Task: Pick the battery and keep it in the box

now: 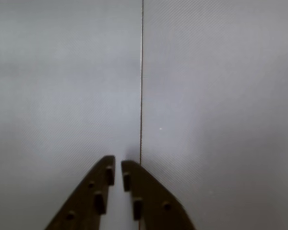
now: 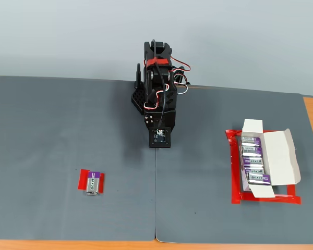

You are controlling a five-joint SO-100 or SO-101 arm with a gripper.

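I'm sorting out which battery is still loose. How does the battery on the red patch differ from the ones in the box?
The battery on the red tape patch lies alone at the mat's left in the fixed view; the boxed batteries sit at the right, five in a row inside the box. The lone one lies lengthwise away from the camera; the boxed ones lie crosswise. All share purple-and-silver labels.

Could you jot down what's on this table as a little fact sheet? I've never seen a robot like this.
Arm: black robot arm folded at the back of the table
Pincer: pincer nearly shut, holding nothing, over the seam between two grey mats
Loose battery: one purple and silver battery on a red tape patch, on the left in the fixed view
Box: open white carton inside a red tape frame, on the right
In the box: five matching batteries in a row
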